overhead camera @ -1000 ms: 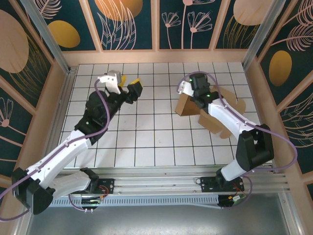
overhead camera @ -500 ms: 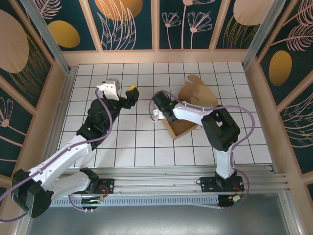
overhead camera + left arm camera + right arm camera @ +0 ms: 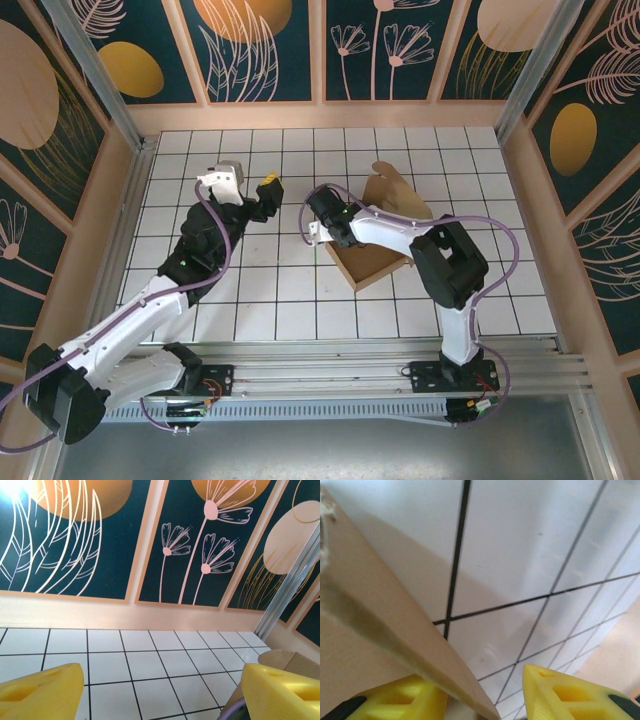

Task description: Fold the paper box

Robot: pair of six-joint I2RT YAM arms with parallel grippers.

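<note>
Two-finger right gripper (image 3: 318, 236): its jaws are partly open, with a clear gap between them. It grips nothing.
Right fingers (image 3: 570, 697): yellow. In the right wrist view one is at the bottom left and one at the bottom right.
What is between them: a thin brown side of the paper box (image 3: 380, 645). Its edge runs down from the top left to the bottom middle. It lies right against the left-hand finger. The other finger is apart from it, and white tiles show in the gap.
Box and right gripper from above: the gripper sits at the left edge of the box.
Where the box lies: on the white tiled table (image 3: 250, 300), a little right of the middle. Its open square part is on the near side. A round-topped flap (image 3: 392, 185) is on the far side.
Left gripper (image 3: 269, 189): wide open and holding nothing. Its yellow fingers are far apart in the left wrist view, with bare tiles between them.
Box and left gripper: well apart. The box is off to the right of this gripper. A bit of brown cardboard peeks in at the right edge of the left wrist view.
Behind the table: dark wall panels (image 3: 200, 540) painted with pink flowers and orange shapes.
</note>
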